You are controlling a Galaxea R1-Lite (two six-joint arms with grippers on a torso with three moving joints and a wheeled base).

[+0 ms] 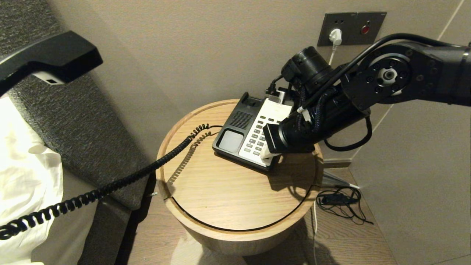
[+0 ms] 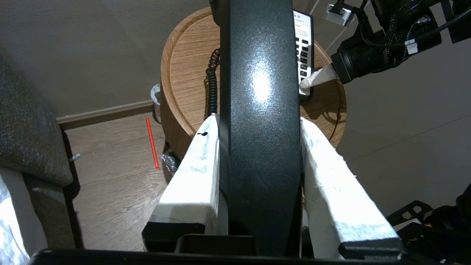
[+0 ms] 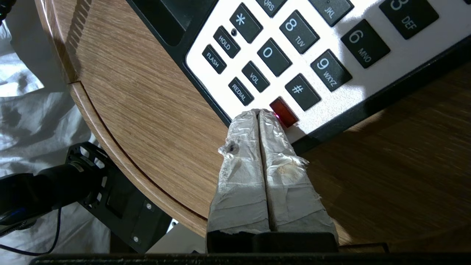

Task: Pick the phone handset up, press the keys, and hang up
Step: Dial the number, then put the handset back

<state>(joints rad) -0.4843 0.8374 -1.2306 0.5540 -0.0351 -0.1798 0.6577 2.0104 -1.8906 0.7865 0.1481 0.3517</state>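
The black handset (image 1: 48, 59) is held high at the upper left, off its cradle; its coiled cord (image 1: 121, 180) trails down to the phone base (image 1: 250, 134) on the round wooden table (image 1: 235, 191). My left gripper (image 2: 259, 121) is shut on the handset (image 2: 261, 110), one white-wrapped finger on each side. My right gripper (image 3: 259, 112) is shut, its wrapped tips together on the white keypad's bottom edge, right beside the lit red key (image 3: 283, 112) and below the REDIAL key (image 3: 241, 91). In the head view its tips (image 1: 266, 152) rest at the base's near corner.
A wall socket plate (image 1: 351, 27) with a white plug sits behind the table. Cables (image 1: 340, 200) lie on the floor to the right. Grey upholstery (image 1: 73, 121) and white bedding (image 1: 25, 173) fill the left. A red straw (image 2: 152, 143) lies on the floor.
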